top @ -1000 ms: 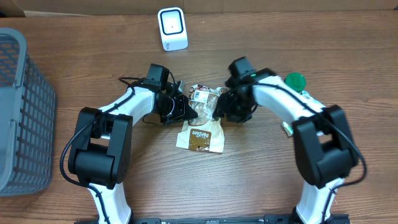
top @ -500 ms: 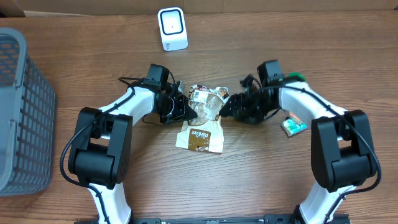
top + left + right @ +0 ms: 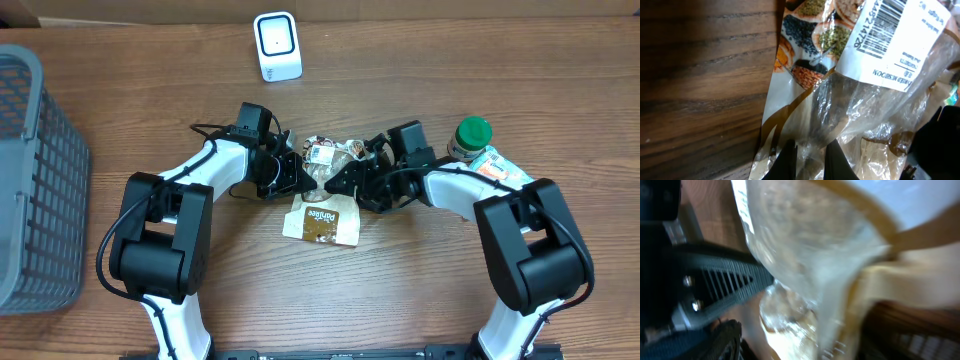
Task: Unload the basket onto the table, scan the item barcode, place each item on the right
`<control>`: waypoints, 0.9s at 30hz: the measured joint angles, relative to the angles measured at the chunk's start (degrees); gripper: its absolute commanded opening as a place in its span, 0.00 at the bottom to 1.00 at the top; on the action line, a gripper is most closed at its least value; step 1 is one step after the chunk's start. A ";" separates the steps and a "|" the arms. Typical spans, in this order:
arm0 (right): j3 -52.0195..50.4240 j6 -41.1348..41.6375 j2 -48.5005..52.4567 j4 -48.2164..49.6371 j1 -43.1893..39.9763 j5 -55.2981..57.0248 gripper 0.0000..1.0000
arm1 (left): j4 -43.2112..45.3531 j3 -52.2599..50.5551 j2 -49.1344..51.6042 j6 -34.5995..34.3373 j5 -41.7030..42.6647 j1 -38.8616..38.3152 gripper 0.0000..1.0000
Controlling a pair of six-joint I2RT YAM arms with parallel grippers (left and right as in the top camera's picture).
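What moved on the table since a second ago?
The right gripper pulled away to the right, then swung back in against the snack bag's right side; whether it grips the bag is unclear. The left gripper stayed clamped on the bag's left edge. The bag, the white scanner and the grey basket did not move.

Barcode label cut off by the top edge; bag blurred in the right wrist view.
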 measured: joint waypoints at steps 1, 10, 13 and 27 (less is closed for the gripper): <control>-0.04 1.88 0.00 0.92 0.72 0.66 0.64 | -0.02 0.00 0.00 0.00 0.00 0.00 0.04; -0.26 10.86 1.46 7.67 3.50 3.78 0.54 | -0.02 0.00 0.00 0.00 -0.17 0.00 0.04; -0.24 12.26 2.27 8.63 3.52 3.78 0.37 | -0.02 0.00 0.00 0.00 -0.35 0.02 0.04; -0.57 12.26 3.61 10.54 3.48 3.65 0.04 | -0.07 0.00 0.00 0.00 -1.09 0.13 0.04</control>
